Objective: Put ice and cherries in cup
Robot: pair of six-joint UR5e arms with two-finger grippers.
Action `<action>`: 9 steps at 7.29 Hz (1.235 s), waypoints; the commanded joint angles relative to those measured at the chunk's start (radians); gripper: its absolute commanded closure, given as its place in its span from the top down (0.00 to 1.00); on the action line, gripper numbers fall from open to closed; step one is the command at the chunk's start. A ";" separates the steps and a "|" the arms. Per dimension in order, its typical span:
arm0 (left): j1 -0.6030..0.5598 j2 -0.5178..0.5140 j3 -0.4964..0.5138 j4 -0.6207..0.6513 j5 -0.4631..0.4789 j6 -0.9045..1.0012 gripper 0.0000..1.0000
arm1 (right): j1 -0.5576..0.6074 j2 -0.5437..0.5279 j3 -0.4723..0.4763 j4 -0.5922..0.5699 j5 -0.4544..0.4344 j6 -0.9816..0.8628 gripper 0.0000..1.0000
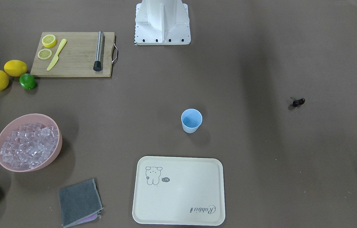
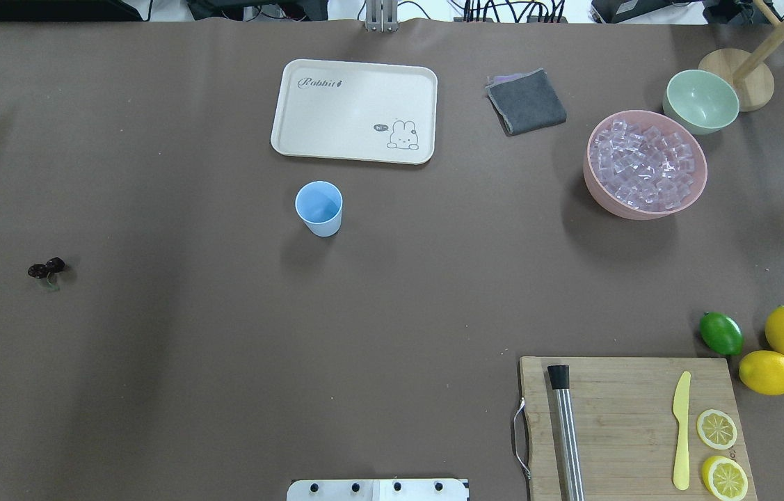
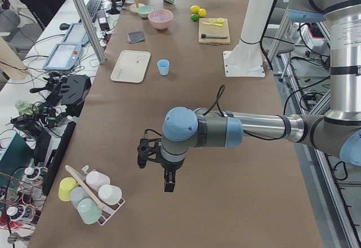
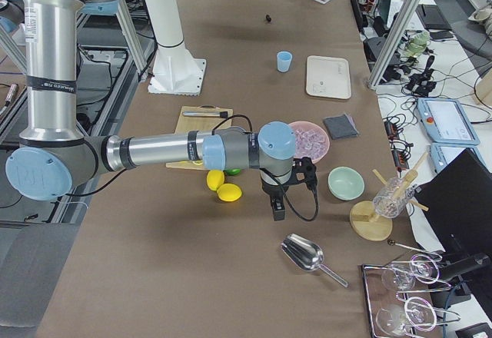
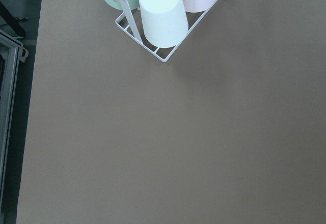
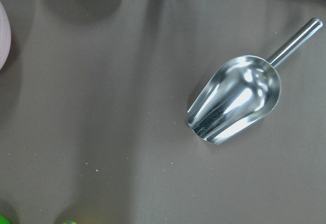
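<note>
The light blue cup (image 2: 319, 208) stands upright and empty mid-table, also in the front view (image 1: 191, 120). The ice (image 2: 644, 170) fills a pink bowl (image 2: 597, 188) at the robot's right. The cherries (image 2: 46, 268) lie on the bare table at the robot's left, also in the front view (image 1: 298, 102). My left gripper (image 3: 168, 184) hangs over the table's left end, far from the cherries; I cannot tell if it is open or shut. My right gripper (image 4: 277, 213) hangs over the right end beside a metal scoop (image 6: 236, 100); I cannot tell its state either.
A cream tray (image 2: 308, 136) and a grey cloth (image 2: 526, 101) lie beyond the cup. A pale green bowl (image 2: 701, 101) sits by the pink bowl. A cutting board (image 2: 632, 390) holds a muddler, a knife and lemon slices. Lemons and a lime (image 2: 721, 333) lie beside it. A cup rack (image 5: 163, 20) stands at the left end.
</note>
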 commanded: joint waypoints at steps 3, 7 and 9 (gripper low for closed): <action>-0.001 0.009 -0.007 -0.026 0.003 -0.052 0.98 | -0.208 0.129 0.082 0.023 0.041 0.221 0.99; 0.001 0.008 0.003 -0.047 0.006 -0.055 0.98 | -0.507 0.291 0.023 0.100 -0.195 0.461 0.98; 0.001 0.011 0.003 -0.049 0.006 -0.054 0.98 | -0.561 0.379 -0.141 0.223 -0.261 0.526 0.92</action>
